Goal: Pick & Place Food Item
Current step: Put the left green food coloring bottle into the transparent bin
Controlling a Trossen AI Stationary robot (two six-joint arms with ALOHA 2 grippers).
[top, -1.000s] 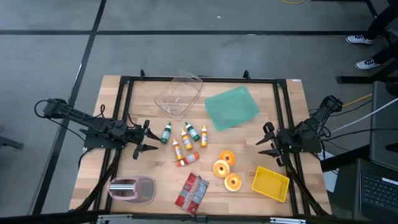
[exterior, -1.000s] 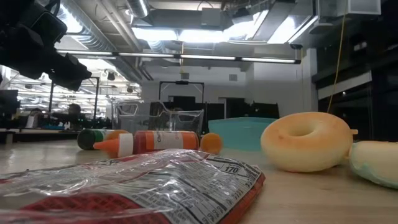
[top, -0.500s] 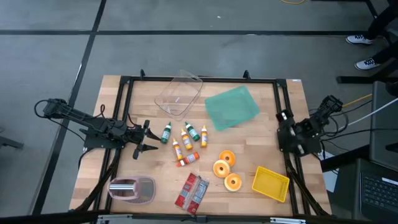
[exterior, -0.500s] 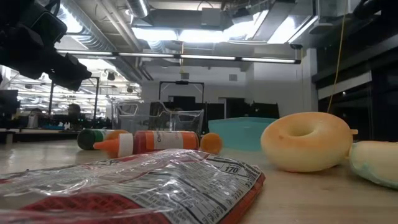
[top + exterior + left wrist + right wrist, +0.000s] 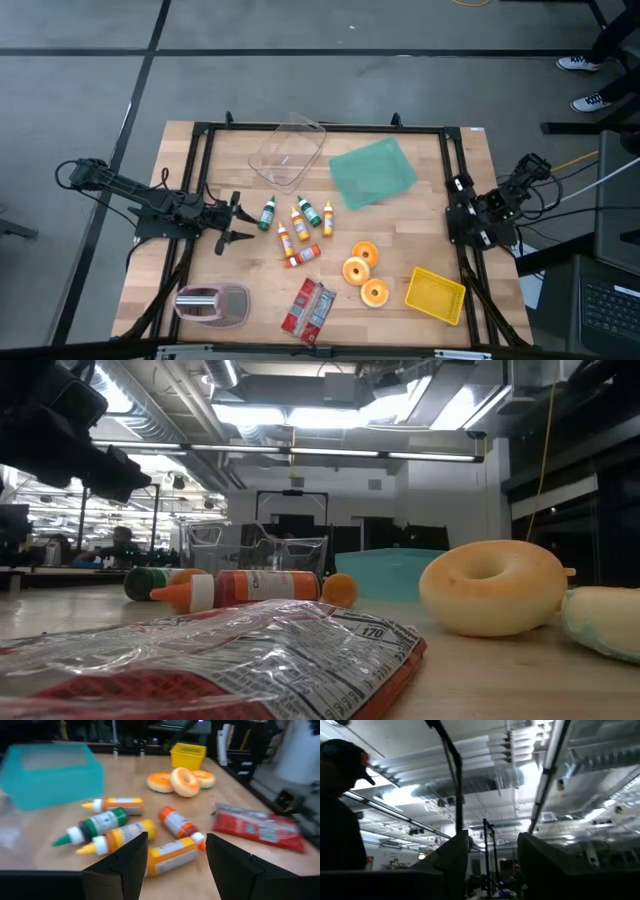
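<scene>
The biggest risk lies in the crowding: the food items sit in tight clusters, so jaws coming down on one piece would likely knock or drag its neighbour. The three doughnuts (image 5: 362,270), right of centre toward the near edge, touch or nearly touch one another, and a grab at one could roll the others toward the yellow basket (image 5: 436,295) just to their right. The sauce bottles (image 5: 297,230) at the centre lie on their sides, close together and pointing different ways; being round, they would probably roll off if pinched off-centre. The red snack packet (image 5: 307,308) near the front edge is flat and crinkly, so a grip might slide off it. The left gripper (image 5: 236,227) hovers just left of the bottles, jaws apart and empty, aimed at them. The right gripper (image 5: 458,200) is at the worktop's right edge, tilted up toward the ceiling; its jaws stand apart with nothing between them. The wooden worktop (image 5: 200,160) also carries a teal bin (image 5: 372,172) and a clear tub (image 5: 288,150) at the far side, and a toaster-like appliance (image 5: 212,303) at the near left. Around it is grey concrete floor; a person's shoes (image 5: 585,82) show far right.
</scene>
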